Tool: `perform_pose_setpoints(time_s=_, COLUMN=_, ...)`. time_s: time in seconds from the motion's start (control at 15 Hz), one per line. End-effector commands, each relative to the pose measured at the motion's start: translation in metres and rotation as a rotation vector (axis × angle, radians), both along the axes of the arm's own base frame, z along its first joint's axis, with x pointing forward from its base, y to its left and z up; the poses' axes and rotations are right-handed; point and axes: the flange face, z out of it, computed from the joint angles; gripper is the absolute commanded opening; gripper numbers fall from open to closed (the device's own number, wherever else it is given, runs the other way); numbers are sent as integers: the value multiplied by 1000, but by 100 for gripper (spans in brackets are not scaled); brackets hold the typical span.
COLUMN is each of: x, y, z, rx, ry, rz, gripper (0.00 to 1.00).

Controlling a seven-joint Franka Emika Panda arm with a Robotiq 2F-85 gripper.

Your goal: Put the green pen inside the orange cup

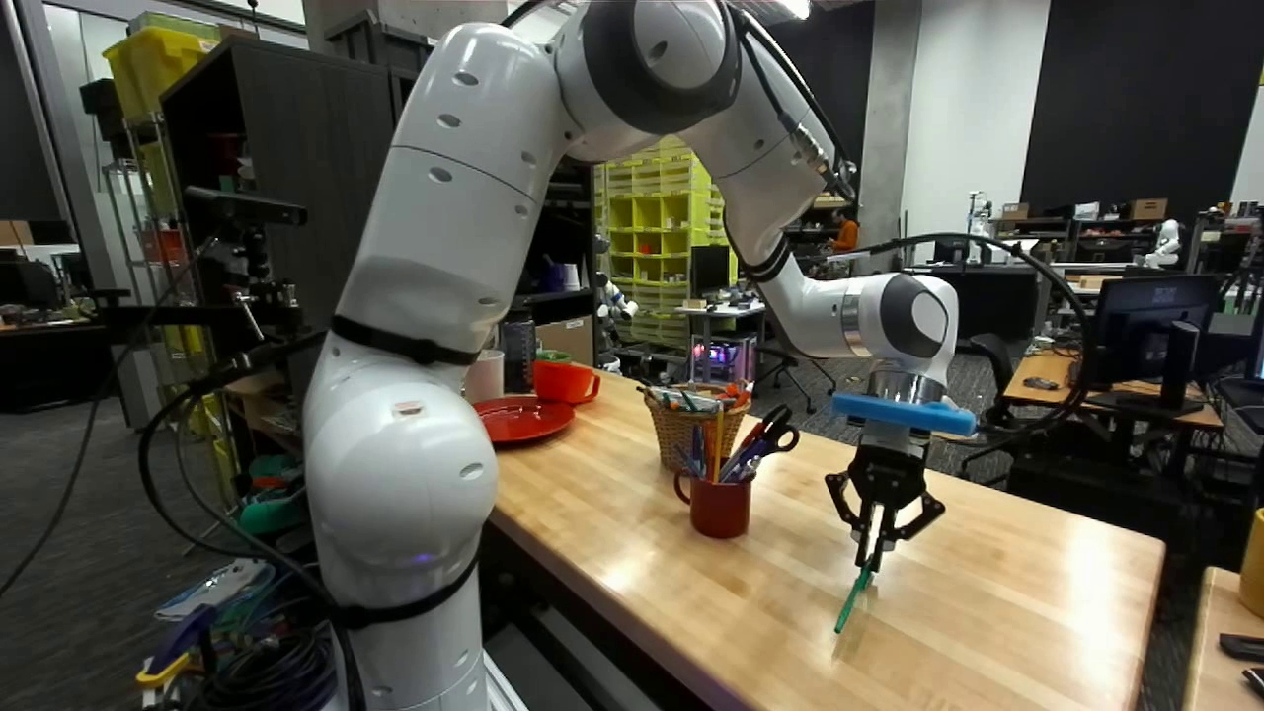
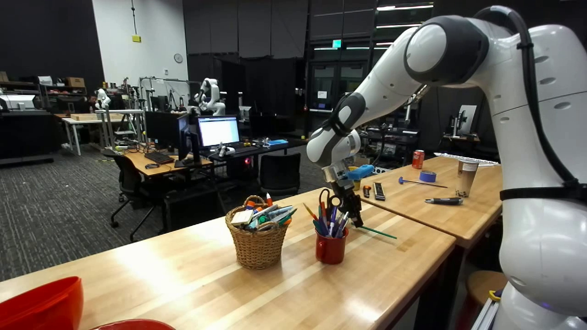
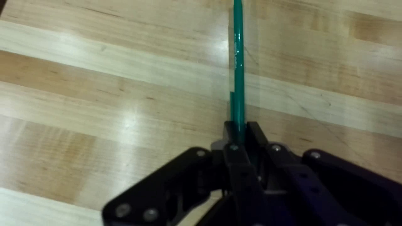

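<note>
The green pen (image 1: 852,600) is thin and straight. It shows in both exterior views (image 2: 379,233) and in the wrist view (image 3: 239,62). My gripper (image 1: 869,565) points down over the table, its fingers close together around one end of the pen. In the wrist view the fingertips (image 3: 241,130) flank the pen, and it runs out forward from them. The pen is at or just above the tabletop; I cannot tell if it touches. The orange cup (image 1: 721,510), a red mug with a handle, stands upright, holding several pens and scissors. It also shows in an exterior view (image 2: 330,250).
A wicker basket (image 1: 691,434) full of pens stands beside the cup, also in an exterior view (image 2: 259,251). A red plate (image 1: 523,423) and a red bowl (image 1: 563,383) are farther along the table. A second table (image 2: 440,220) holds tools, tape and a can.
</note>
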Motion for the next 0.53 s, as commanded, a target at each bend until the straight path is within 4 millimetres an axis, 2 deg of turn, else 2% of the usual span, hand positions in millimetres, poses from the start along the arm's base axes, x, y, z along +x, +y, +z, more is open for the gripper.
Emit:
perform_pose_setpoints(time_s=0.0, x=-21, y=9, z=50, rx=-28, ry=-89, rz=1, gripper=3)
perform_pose_setpoints(time_s=0.47, x=-70, y=42, z=160, rx=5, ry=-396, rz=74, gripper=3)
